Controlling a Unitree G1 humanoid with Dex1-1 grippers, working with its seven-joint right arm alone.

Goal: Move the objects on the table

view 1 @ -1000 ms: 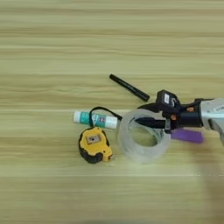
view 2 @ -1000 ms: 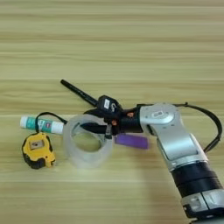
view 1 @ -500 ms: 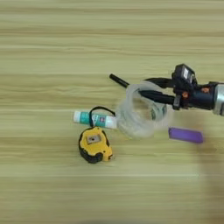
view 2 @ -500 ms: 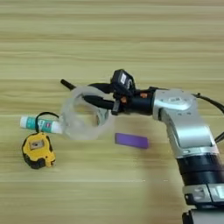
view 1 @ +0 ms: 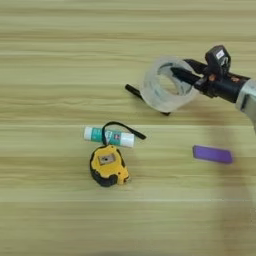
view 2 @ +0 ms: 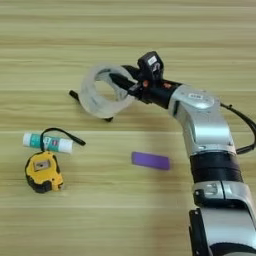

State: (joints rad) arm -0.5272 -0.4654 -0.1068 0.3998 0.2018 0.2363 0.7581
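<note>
Clear tape roll (view 2: 104, 90) hangs tilted above the desk (view 1: 50, 60), gripped at its wall by the claw (view 2: 120, 79), over the thin black pen (view 1: 134, 92); purple bar (view 2: 150, 160) lies apart.

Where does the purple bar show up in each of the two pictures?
Left eye view: purple bar lies at the right, below the middle.
Right eye view: the bar lies near the centre, left of the arm.
Shared landmark: the tape measure, to the bar's left in both.
</note>
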